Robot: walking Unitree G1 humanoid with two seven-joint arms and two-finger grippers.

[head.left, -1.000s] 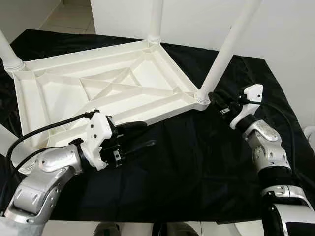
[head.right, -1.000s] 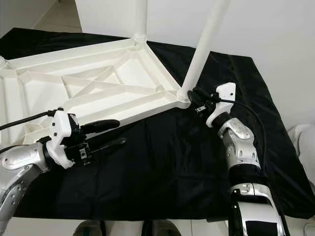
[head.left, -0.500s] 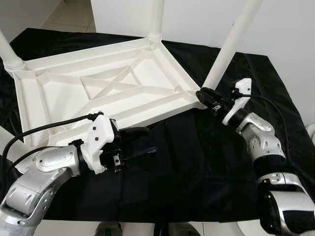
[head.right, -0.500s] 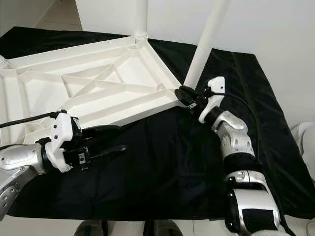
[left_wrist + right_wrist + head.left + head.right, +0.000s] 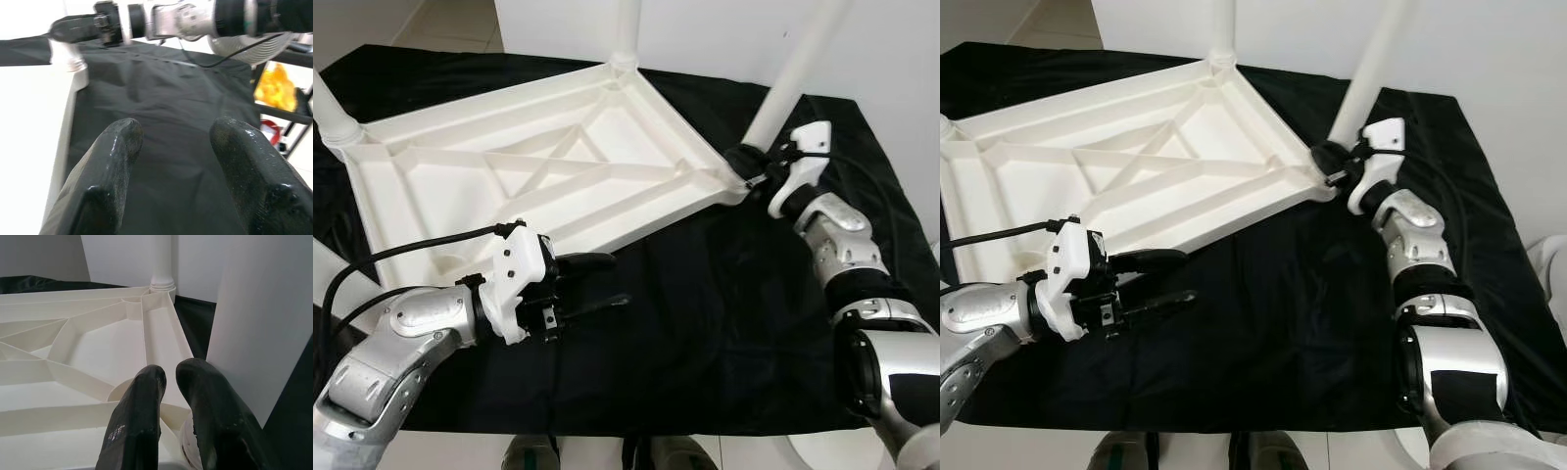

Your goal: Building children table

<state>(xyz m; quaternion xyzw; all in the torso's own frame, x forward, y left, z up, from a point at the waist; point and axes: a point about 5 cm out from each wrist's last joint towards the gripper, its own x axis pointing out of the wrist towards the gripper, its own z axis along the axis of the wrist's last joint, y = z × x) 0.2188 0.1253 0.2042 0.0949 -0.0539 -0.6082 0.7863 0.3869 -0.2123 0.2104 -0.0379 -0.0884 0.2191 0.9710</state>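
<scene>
On the black cloth, leg-fitting underway.
Upside-down white table top (image 5: pixel 538 186) lies there; the right gripper (image 5: pixel 751 164), fingers nearly together, presses at the base of the near corner leg (image 5: pixel 795 73). Left gripper (image 5: pixel 597 284) hovers wide apart, holding nothing. Next, I'd guess: seat that leg firmly.

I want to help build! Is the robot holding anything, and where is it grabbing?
The left gripper is open over the black cloth, holding nothing. The right gripper presses the table leg's base; a real grip cannot be told.
</scene>
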